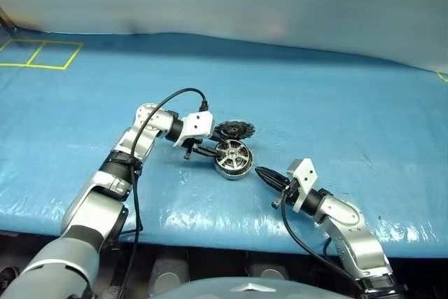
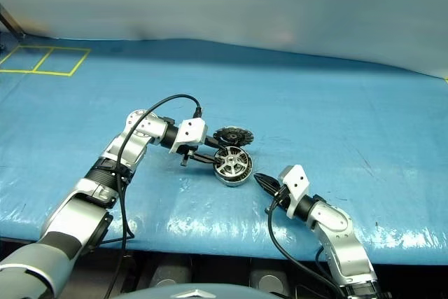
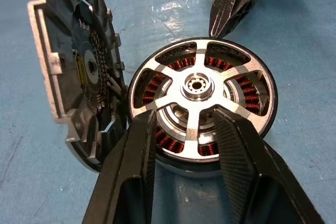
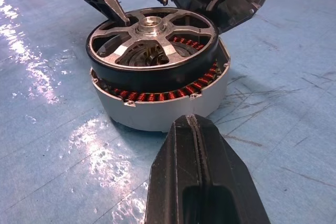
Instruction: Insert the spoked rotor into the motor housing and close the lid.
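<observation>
Metal parts on glossy blue sheet
Spoked rotor [image 3: 198,88] is showing brushed silver metal; the surface [image 1: 336,110] is gleaming, scuffed plastic

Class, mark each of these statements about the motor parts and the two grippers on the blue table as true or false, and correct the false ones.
1. The spoked rotor sits on top of the motor housing. True.
2. The lid is shut over the rotor. False: it stands open, tilted up beside the housing.
3. The left gripper has its fingers apart at the rotor's rim. True.
4. The right gripper is clamped on the housing. False: its fingers are shut on nothing, with bare table between them and the housing.
5. The housing lies on a blue table cover. True.
</observation>
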Robot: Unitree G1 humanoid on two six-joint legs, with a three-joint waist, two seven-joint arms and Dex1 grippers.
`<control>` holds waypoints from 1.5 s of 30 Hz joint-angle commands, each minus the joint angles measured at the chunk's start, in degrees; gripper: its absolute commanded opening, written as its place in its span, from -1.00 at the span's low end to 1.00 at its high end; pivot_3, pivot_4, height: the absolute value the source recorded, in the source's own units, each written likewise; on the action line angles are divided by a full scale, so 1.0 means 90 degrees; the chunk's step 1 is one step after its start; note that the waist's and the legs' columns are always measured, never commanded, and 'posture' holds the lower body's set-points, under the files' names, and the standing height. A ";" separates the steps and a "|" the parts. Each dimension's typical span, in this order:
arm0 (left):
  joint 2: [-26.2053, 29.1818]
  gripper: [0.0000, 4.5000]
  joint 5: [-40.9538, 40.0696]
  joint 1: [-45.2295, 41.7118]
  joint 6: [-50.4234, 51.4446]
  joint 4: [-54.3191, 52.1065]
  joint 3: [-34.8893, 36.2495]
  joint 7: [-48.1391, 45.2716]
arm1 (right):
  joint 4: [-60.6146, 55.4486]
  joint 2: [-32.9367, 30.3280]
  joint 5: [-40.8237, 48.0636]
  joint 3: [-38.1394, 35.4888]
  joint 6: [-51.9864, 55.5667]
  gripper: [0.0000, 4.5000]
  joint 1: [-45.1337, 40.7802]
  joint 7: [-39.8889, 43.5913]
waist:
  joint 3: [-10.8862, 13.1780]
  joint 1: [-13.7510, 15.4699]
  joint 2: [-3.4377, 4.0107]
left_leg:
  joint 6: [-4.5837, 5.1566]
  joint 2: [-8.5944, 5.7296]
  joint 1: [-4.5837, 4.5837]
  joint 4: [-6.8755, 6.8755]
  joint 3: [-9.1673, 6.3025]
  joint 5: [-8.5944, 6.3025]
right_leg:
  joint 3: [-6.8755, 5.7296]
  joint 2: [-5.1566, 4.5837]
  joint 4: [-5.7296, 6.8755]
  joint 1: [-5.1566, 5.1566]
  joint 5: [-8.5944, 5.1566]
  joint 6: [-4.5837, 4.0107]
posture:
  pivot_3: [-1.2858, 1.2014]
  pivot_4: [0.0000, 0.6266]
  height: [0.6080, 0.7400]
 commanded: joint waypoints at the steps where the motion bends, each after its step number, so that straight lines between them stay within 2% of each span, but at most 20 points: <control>1: 0.0067 -0.21 -0.0183 -0.0002 -0.0076 -0.0251 0.0224 0.0070 | -0.0139 0.0001 0.0026 -0.0073 -0.0162 -1.00 0.0019 -0.0011 | 0.0000 -0.0001 0.0000 | 0.0000 0.0000 0.0000 0.0000 0.0000 0.0000 | 0.0000 0.0000 0.0000 0.0000 0.0000 0.0000 | 0.03 -0.52 1.00; 10: 0.0222 -0.21 -0.0737 0.0377 0.0460 -0.0932 0.0601 0.0141 | -0.0250 -0.0001 0.0176 -0.0233 -0.0150 -1.00 -0.0136 -0.0080 | 0.0000 -0.0008 0.0000 | 0.0000 0.0000 0.0001 -0.0001 0.0000 0.0000 | 0.0000 0.0000 0.0001 0.0000 0.0000 0.0000 | 0.03 -0.52 1.00; 25: 0.0585 -0.21 -0.1039 0.1253 0.0999 -0.1791 0.0883 0.0575 | -0.0406 -0.0003 0.0228 -0.0186 -0.0034 -1.00 -0.0424 -0.0022 | 0.0000 0.0002 0.0001 | 0.0000 0.0000 0.0003 0.0000 0.0000 0.0000 | 0.0001 0.0000 0.0000 0.0002 0.0000 0.0000 | 0.03 -0.52 1.00; 32: 0.0606 -0.21 -0.1129 0.1686 0.1110 -0.2037 0.1011 0.0895 | -0.0642 -0.0017 0.0188 -0.0175 0.0487 -1.00 -0.0664 -0.0270 | -0.0001 -0.0005 0.0002 | 0.0000 0.0001 0.0005 0.0000 0.0000 0.0000 | 0.0001 0.0000 0.0001 0.0002 0.0000 0.0000 | 0.03 -0.52 1.00; 39: 0.0642 -0.21 -0.1225 0.2239 0.1176 -0.2420 0.1158 0.1240 | -0.1190 -0.0145 -0.0129 0.0217 0.0870 -1.00 -0.1077 -0.0383 | -0.0001 -0.0005 0.0003 | 0.0000 0.0001 0.0006 -0.0003 0.0000 0.0000 | 0.0001 0.0000 0.0001 0.0001 0.0000 -0.0001 | 0.03 -0.52 1.00; 45: 0.0652 -0.21 -0.1284 0.2756 0.1262 -0.2754 0.1278 0.1554 | -0.0819 -0.0032 -0.0575 0.0670 0.0692 -1.00 -0.1311 -0.0485 | -0.0001 0.0002 0.0003 | 0.0000 0.0001 0.0005 -0.0003 0.0001 0.0000 | 0.0001 0.0000 -0.0001 0.0000 0.0000 -0.0002 | 0.03 -0.52 1.00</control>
